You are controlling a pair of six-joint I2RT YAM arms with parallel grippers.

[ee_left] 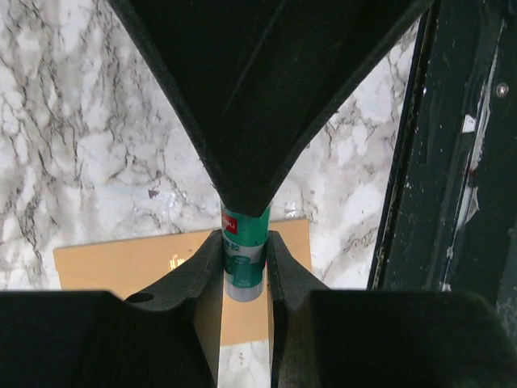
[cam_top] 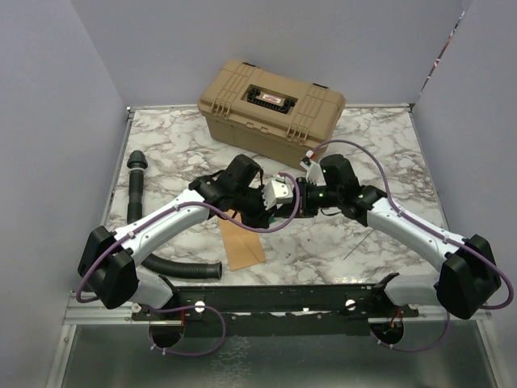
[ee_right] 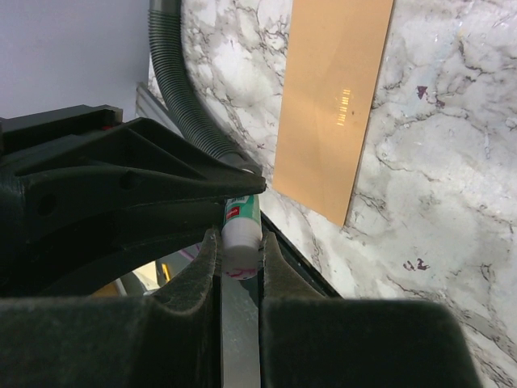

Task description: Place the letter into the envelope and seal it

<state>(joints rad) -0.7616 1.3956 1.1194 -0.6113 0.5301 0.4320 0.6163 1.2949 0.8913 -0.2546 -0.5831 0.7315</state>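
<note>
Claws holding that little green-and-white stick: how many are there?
2. The left claw pinches the glue stick around its green label; the right claw pinches its white end. They meet over the middle of the table.

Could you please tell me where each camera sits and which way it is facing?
Top external: above and behind the bases, looking down on the table; both arms show.
Left wrist: on the left arm, looking down past its jaws, shut on the glue stick, at the envelope.
Right wrist: on the right arm, looking past its jaws, shut on the stick's cap, toward the hose.
Shared: both wrist views show glue stick and envelope.
</note>
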